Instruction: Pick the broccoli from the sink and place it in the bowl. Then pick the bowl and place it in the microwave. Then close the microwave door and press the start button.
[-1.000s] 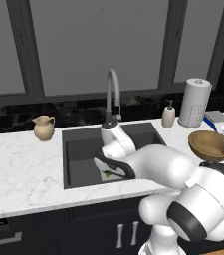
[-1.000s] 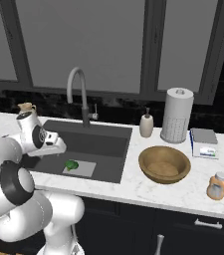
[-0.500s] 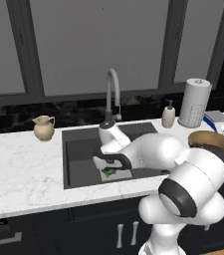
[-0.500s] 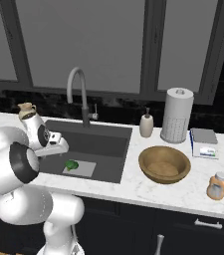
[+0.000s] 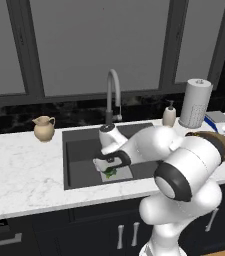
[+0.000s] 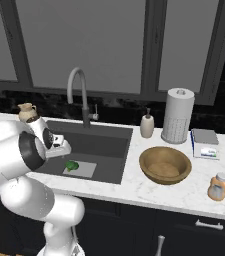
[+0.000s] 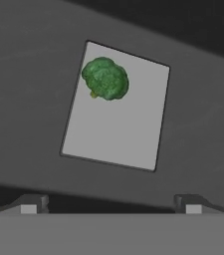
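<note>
The broccoli [image 7: 105, 78] lies on the pale square drain plate [image 7: 116, 119] at the bottom of the dark sink [image 6: 104, 142]. My gripper [image 7: 111, 205] hangs open just above it, with nothing between the fingertips [image 7: 31, 205]. From the left base the gripper [image 5: 109, 164] sits right over the broccoli [image 5: 110, 173] inside the sink [image 5: 81, 150]. From the right base the gripper [image 6: 64, 150] is a little up and left of the broccoli [image 6: 72, 165]. The wooden bowl [image 6: 165, 165] stands empty on the counter right of the sink. The microwave and its door are out of view.
A tall curved faucet [image 6: 79, 90] rises behind the basin. A beige jug [image 5: 44, 128] stands left of the sink. A soap bottle [image 6: 146, 125], paper towel roll [image 6: 177, 115], a small box [image 6: 205, 144] and an orange bottle [image 6: 217, 186] surround the bowl.
The hand has shifted slightly toward the broccoli over the sink while the elbow swung up and forward. The jaws stayed open and the broccoli has not moved.
</note>
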Available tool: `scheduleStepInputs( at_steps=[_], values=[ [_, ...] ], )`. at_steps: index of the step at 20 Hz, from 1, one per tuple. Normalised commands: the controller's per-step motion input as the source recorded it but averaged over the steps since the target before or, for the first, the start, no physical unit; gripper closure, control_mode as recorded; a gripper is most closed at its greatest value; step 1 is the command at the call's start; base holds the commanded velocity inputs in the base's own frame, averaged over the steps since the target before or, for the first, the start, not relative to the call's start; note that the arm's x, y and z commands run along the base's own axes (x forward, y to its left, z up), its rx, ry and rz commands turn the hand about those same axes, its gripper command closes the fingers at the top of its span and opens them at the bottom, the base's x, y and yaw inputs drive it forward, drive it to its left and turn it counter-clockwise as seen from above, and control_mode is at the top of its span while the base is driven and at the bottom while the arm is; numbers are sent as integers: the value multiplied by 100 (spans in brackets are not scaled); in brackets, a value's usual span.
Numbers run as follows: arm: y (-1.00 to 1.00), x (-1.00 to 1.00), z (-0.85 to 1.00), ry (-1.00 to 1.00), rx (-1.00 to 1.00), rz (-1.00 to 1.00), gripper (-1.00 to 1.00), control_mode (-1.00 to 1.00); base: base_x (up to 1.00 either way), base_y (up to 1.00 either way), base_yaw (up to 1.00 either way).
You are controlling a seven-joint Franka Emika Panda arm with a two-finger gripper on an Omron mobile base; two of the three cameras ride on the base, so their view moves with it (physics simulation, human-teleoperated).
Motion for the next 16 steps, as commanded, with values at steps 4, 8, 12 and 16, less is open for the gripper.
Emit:
scheduleStepInputs(
  at_steps=[4, 8, 12, 16],
  values=[
    [0, 30, -22, 0, 0, 2, -100, -100, 0, 0, 0],
    [0, 32, -22, 0, 0, 2, -100, -100, 0, 0, 0],
    [0, 23, -24, 0, 0, 2, -100, -100, 0, 0, 0],
    [0, 23, -31, 0, -1, 2, -100, -100, 0, 0, 0]
  ],
)
